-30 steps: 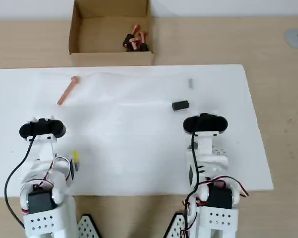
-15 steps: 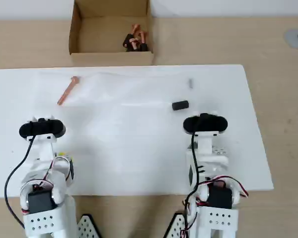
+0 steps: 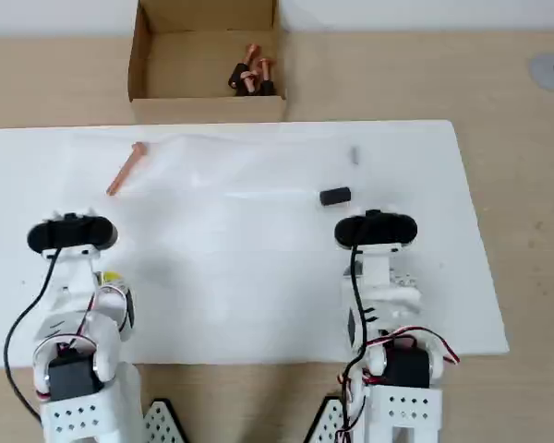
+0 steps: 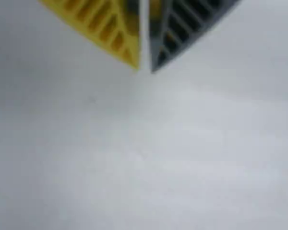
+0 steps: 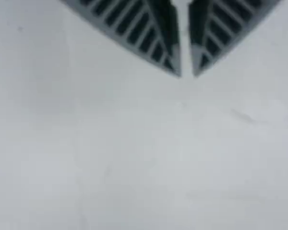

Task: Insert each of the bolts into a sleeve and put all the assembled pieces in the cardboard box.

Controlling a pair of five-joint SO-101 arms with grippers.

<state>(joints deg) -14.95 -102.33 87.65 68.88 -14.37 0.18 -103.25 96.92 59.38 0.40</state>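
One copper-coloured bolt (image 3: 126, 169) lies loose on the white sheet (image 3: 258, 286) on the left arm's side. A black sleeve (image 3: 334, 196) lies well apart from it, just ahead of the right arm. Several assembled pieces (image 3: 249, 76) sit in the cardboard box (image 3: 208, 109) beyond the sheet. The last pairing therefore looks to be the step in hand, with no pick begun. The next move likely calls for the left arm to reach for the bolt and the right arm to take the sleeve. The high view gives this layout, while the wrist views give the fingertips: the left gripper (image 4: 144, 64) and right gripper (image 5: 186, 72) are each closed to a thin slit, holding nothing, over bare sheet.
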